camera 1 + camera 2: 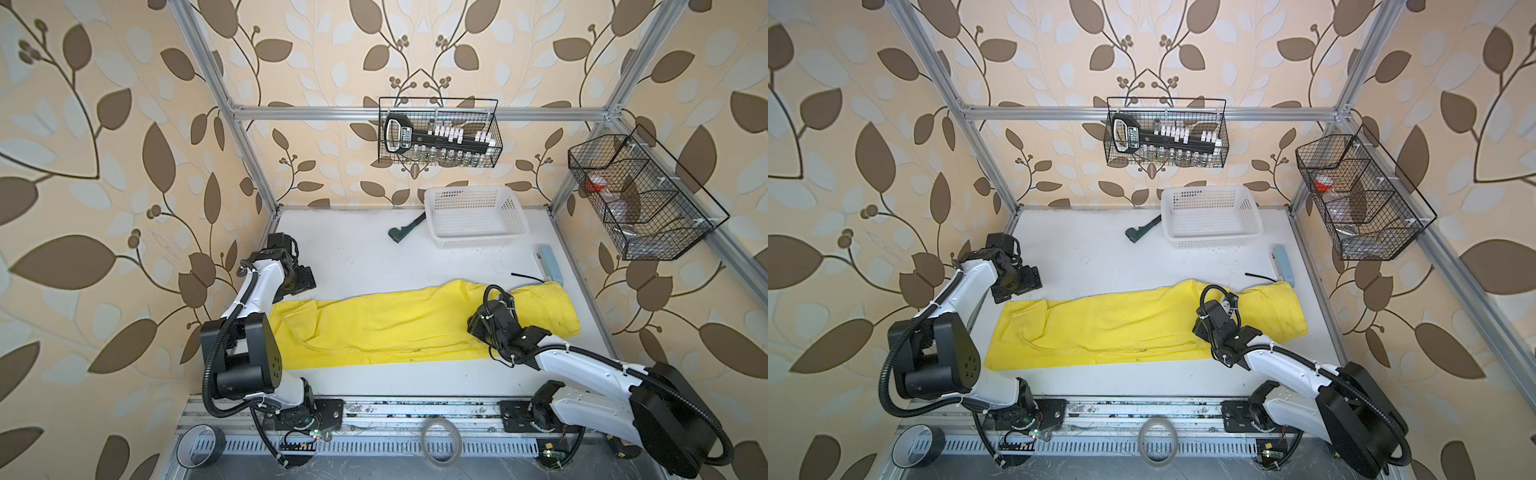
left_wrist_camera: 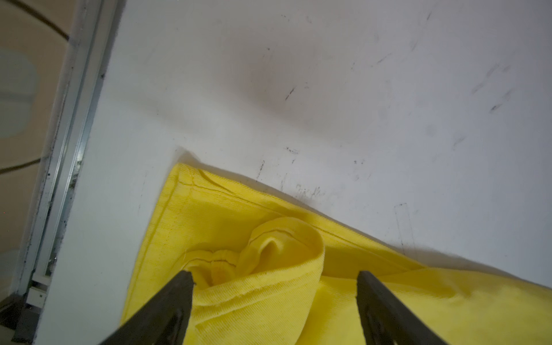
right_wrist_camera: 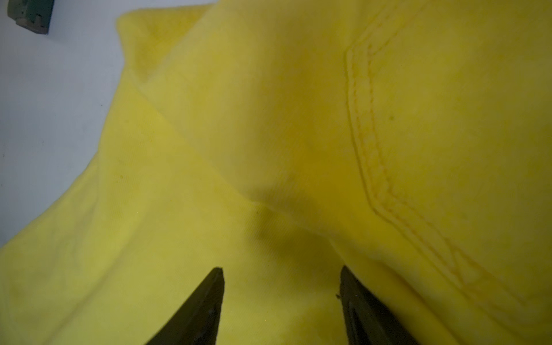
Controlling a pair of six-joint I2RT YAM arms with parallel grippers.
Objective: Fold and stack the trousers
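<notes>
We find little writing to read: the black tool (image 1: 415,135) in the hanging wire basket (image 1: 496,137) on the back wall carries a pale label near its handle, but the letters are too small for us to make out. We see no brand or tag on the trousers (image 1: 395,328) themselves, only double stitching along a pocket seam in the right wrist view.

In the left wrist view the left fingers (image 2: 167,307) stand wide apart over the hem corner of the trousers (image 2: 298,298). A curled fold of yellow cloth lies between them, unpinched, and one tip sits right at the crumpled edge. The right fingers (image 3: 203,304) are parted less widely, just above the cloth (image 3: 179,179) near the pocket seam, with nothing clamped between them.

In both top views the trousers (image 1: 1121,328) lie flat and lengthwise across the front half of the white bench (image 1: 353,257), hems by the left arm, waist end by the right arm, near a pale blue block (image 1: 550,264). The white basket (image 1: 478,239) sits well apart at the back
</notes>
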